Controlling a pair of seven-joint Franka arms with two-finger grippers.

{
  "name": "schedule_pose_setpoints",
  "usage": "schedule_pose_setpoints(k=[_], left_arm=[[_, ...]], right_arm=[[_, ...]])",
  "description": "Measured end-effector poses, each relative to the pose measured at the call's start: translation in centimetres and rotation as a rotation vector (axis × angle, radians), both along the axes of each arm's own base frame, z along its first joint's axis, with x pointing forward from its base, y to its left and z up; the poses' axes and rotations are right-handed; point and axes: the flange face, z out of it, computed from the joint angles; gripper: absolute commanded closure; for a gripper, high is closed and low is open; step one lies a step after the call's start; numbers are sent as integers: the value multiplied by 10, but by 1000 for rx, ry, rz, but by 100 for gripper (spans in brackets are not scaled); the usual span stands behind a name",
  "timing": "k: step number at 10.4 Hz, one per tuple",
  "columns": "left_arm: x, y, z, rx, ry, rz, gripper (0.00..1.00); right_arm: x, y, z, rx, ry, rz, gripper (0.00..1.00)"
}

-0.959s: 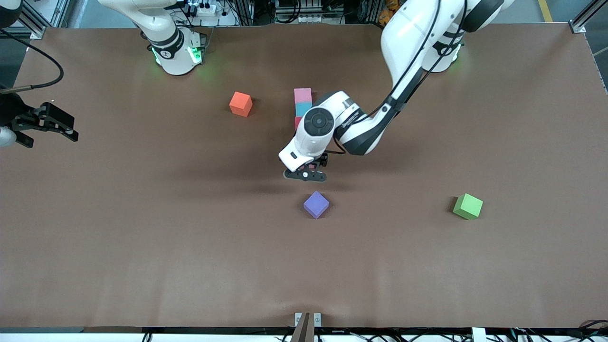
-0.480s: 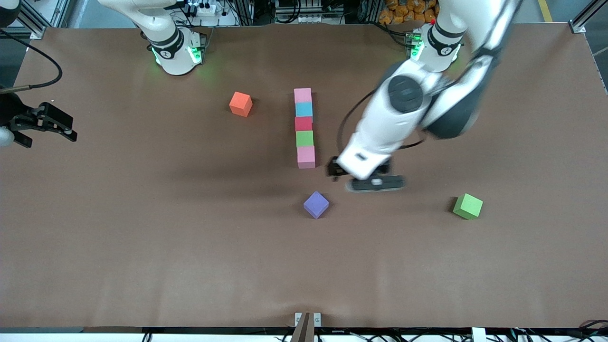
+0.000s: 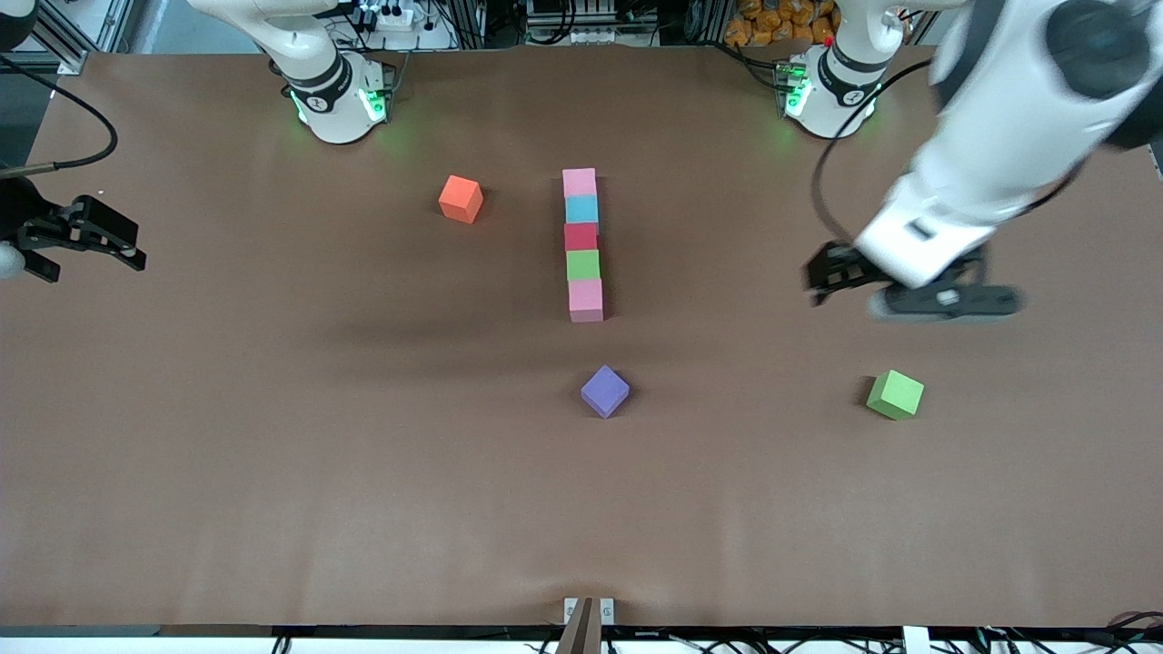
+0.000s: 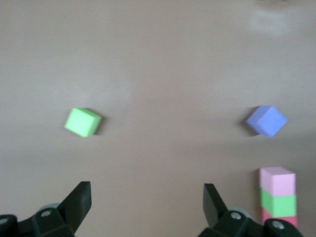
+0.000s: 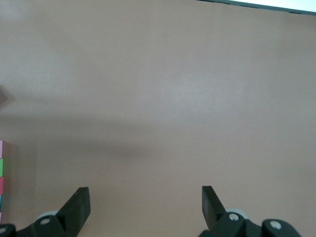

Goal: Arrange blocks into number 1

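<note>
Five blocks lie in one straight touching line mid-table: pink block, light blue block, red block, green block and a second pink block nearest the front camera. The left wrist view shows that end pink block and the green block. My left gripper hangs open and empty over bare table toward the left arm's end. My right gripper waits open and empty at the right arm's end of the table.
An orange cube sits beside the line, toward the right arm's end. A purple cube lies nearer the front camera than the line. A loose green cube rests near the left arm's end.
The left gripper has let go of the end pink block and swung away from the line toward the left arm's end. The right arm has not moved.
</note>
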Motion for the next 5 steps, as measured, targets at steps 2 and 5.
schedule_pose_setpoints(k=[2,5], left_arm=[[-10,46,22,14,18,-57,0],[-21,105,39,-13,53,-78,0]], right_arm=[[0,-2,0,0,0,-3,0],[0,-3,0,0,1,-6,0]])
